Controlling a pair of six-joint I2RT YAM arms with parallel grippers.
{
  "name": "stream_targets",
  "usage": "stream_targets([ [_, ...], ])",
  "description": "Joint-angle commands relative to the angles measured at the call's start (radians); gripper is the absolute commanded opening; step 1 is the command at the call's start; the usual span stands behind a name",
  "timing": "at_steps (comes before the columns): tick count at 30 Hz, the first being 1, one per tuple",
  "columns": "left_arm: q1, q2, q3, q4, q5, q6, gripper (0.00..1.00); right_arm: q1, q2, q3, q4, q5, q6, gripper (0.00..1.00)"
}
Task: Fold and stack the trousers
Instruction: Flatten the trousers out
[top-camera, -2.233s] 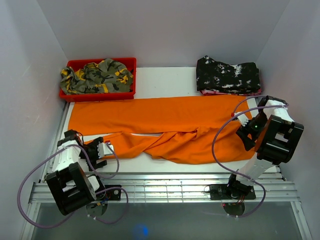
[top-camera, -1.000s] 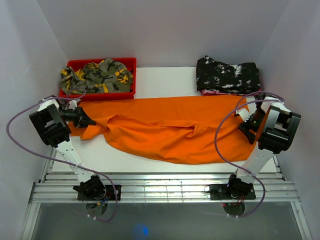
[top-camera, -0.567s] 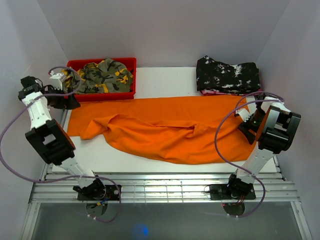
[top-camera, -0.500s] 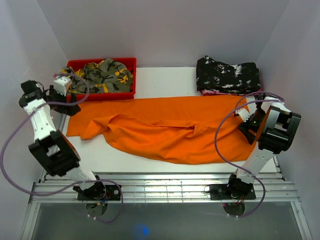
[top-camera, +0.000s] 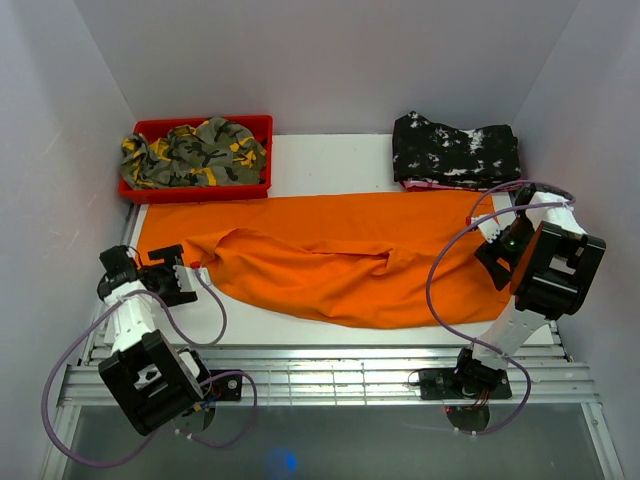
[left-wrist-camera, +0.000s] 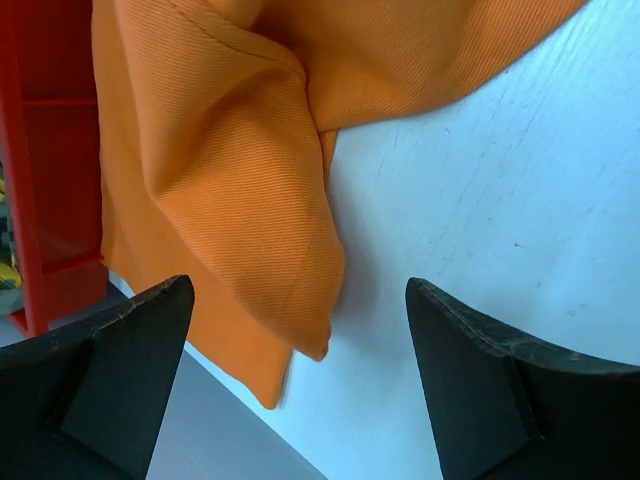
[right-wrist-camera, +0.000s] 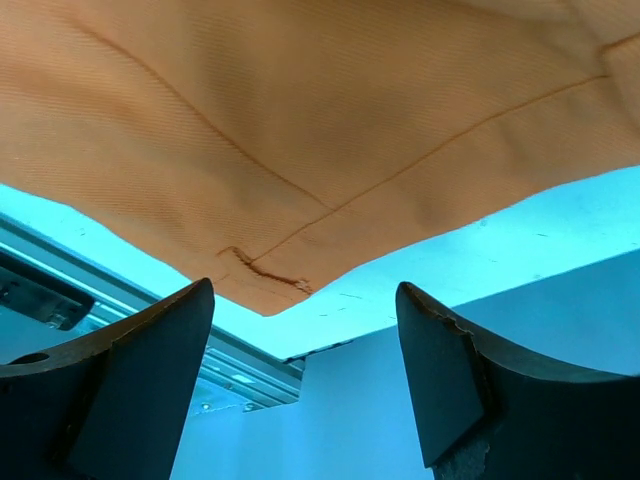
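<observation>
Since half a second ago my left arm has swung down from beside the bin (top-camera: 195, 190) and now sits low at the near left. Its claw (left-wrist-camera: 298, 287) faces the turned-over left corner of the trousers (top-camera: 340, 255) and is spread wide, with nothing between the two sides. The right arm has hardly moved; its claw (right-wrist-camera: 302, 288) is also spread and empty, close to the seamed right corner of the cloth. The trousers lie stretched left to right across the middle of the tabletop (top-camera: 330, 160), with wrinkles along the near edge.

I judge that the step is to take both ends for the next fold. To do it well, I would slide the left claw low along the tabletop and catch all layers (the corner is doubled there). I would close it only when the edge is well inside. The right side should grip at the stitched hem, so that the cloth lifts evenly.

I can read no brand, label or writing anywhere.
</observation>
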Motion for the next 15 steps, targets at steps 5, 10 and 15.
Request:
stream_targets([
  [5,-0.005,0.021,-0.211,0.516,0.033,0.319,0.98,0.002,-0.024,-0.071,-0.048,-0.021,0.045,0.79],
  [10,-0.033,0.153,-0.195,0.671,-0.03,0.249,0.9,0.002,0.005,-0.077,-0.029,-0.015,0.074,0.79],
  [15,-0.04,0.26,-0.029,0.653,-0.044,0.023,0.65,0.002,0.047,-0.077,0.002,-0.006,0.094,0.79],
])
